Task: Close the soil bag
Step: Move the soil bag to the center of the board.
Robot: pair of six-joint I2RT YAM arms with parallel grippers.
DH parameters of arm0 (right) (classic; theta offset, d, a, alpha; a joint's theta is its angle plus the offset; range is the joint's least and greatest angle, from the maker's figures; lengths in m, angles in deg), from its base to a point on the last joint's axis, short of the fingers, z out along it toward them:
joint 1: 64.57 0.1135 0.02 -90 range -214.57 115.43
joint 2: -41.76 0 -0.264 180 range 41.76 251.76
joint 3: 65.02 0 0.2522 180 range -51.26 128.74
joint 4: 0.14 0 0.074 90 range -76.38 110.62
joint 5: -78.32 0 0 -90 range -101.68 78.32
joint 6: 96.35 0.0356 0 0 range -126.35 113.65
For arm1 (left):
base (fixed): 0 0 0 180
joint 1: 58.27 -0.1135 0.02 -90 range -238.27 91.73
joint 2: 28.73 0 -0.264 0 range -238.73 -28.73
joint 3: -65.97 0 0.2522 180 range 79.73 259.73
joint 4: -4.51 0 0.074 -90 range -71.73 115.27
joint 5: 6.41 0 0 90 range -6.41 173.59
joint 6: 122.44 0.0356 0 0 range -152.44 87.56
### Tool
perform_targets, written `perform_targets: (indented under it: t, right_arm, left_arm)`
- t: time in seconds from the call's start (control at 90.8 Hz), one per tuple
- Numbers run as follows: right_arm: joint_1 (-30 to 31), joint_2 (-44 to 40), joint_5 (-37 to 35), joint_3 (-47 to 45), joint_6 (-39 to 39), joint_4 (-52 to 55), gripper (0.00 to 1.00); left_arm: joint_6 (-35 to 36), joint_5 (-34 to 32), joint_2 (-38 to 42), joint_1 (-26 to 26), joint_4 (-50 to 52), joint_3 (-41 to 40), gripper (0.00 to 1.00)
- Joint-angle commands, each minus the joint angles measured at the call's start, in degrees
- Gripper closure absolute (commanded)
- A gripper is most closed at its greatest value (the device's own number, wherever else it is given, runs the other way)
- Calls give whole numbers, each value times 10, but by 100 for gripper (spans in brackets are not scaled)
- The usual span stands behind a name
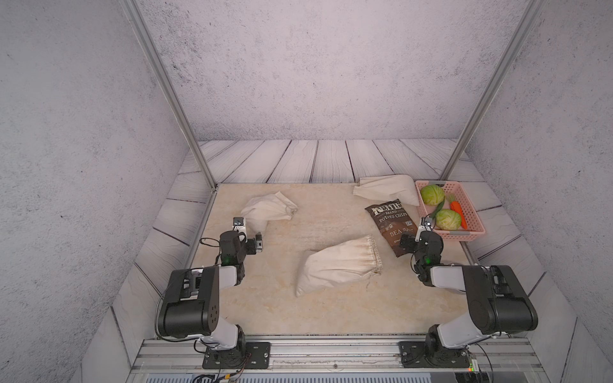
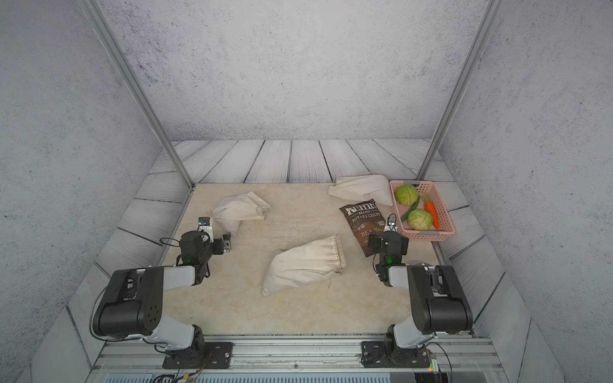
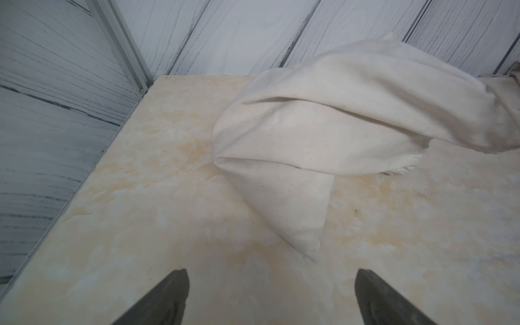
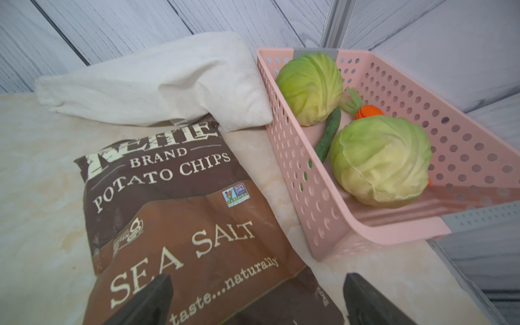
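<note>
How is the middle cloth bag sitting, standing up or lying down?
Lying down: the middle cloth bag rests flat on the table, gathered end toward the chip bag.

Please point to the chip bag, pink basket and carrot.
chip bag (image 4: 180,225), right wrist view, brown front panel.
pink basket (image 4: 309,194), right wrist view, perforated side wall.
carrot (image 1: 460,214), a top view, orange body.

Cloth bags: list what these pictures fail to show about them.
- Middle bag: absent from both wrist views; in both top views its drawstring is too small to judge how tightly the mouth is drawn.
- Left bag: in the left wrist view, its mouth end is cut off by the frame edge.
- Back bag: in the right wrist view, the chip bag covers its near edge.
- Contents: opaque cloth hides them in every view.
</note>
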Motion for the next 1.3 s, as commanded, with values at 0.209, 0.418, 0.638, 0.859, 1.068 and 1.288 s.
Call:
perform_targets:
  t: [0.209,0.418,0.638,0.859,1.068,1.288]
  right_arm:
    - [2,-193,39,162,92,400,1]
    - [7,-196,206,270,173,617,1]
    - [76,-202,354,316,182,721,1]
    - [157,-173,410,316,165,721,1]
    - [177,-94,432,344,148,693,13]
    - [187,-65,439,384,142,663,72]
  left_arm:
    - [-148,-68,202,20,218,74,1]
    - [-211,-105,250,165,339,140,1]
    - [-227,-97,281,335,407,165,2]
    - [-194,-89,293,435,461,176,1]
    - [-175,-23,281,460,419,181,2]
    - [-199,-34,287,460,390,190,2]
